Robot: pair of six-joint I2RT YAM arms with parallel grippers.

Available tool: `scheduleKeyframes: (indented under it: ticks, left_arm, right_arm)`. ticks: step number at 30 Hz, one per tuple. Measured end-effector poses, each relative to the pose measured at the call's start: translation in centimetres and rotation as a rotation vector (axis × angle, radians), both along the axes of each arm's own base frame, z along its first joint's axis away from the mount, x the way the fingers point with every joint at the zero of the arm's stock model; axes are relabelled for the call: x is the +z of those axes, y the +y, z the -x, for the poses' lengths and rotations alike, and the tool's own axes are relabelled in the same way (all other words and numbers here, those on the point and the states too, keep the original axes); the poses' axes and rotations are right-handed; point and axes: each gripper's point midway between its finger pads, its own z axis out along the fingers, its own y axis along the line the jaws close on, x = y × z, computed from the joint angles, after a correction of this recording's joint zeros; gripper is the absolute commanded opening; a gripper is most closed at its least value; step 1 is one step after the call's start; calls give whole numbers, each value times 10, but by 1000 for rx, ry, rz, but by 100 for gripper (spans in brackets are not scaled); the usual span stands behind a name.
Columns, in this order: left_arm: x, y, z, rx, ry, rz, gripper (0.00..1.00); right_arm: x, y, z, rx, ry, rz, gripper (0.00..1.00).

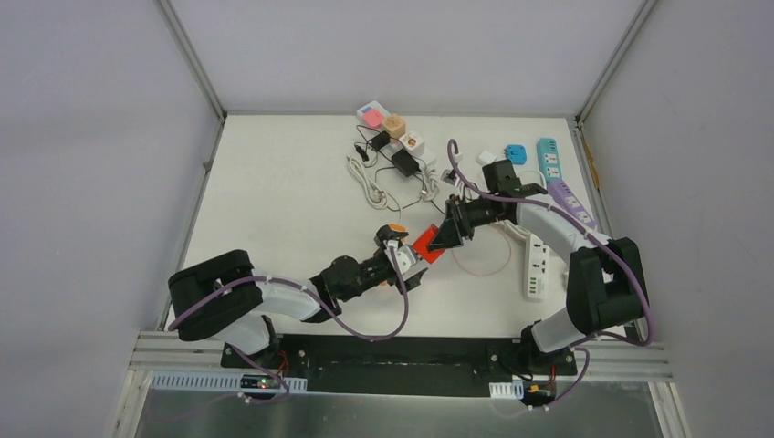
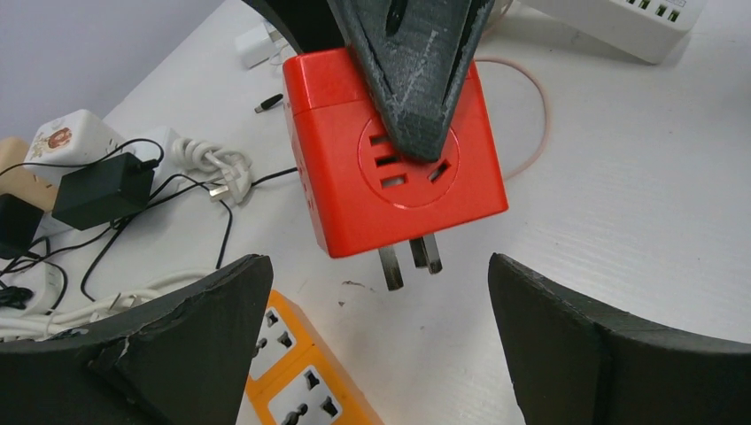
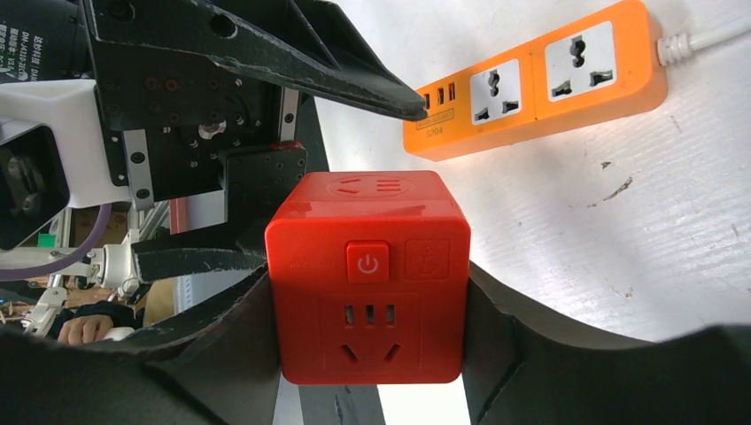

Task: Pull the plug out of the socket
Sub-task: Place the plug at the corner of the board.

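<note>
Above the white table [image 2: 620,221], a red cube plug [image 2: 354,204] bares three prongs [image 2: 390,267].

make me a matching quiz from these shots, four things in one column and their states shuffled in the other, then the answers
Things
1. red cube adapter
2. orange power strip
3. left gripper
4. right gripper

States
a. lying flat on the table
b. jaws clamped on two sides of the cube
c. lifted in the air, prongs bare
d. jaws wide apart, gripping nothing

Pairs: 1-c, 2-a, 3-d, 4-b
</note>
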Motion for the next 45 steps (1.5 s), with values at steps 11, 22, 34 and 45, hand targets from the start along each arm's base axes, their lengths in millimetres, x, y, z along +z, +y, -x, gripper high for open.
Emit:
scheduleKeyframes:
  ticks: [11,22,34,45]
  left_arm:
    - [-5,-19,-6,-6,40,42,83]
    - [0,-26,-8,15,96,117,83]
    - [-5,-34,-10,59,129,134,71]
    - [-8,-33,-12,85,138,134,4]
  right_arm:
    - [-11,6,3,20,31,19,0]
    - [-16,7,1,12,35,40,2]
    - [-19,6,-1,-1,32,61,3]
    - [-22,6,-3,-9,46,72,21]
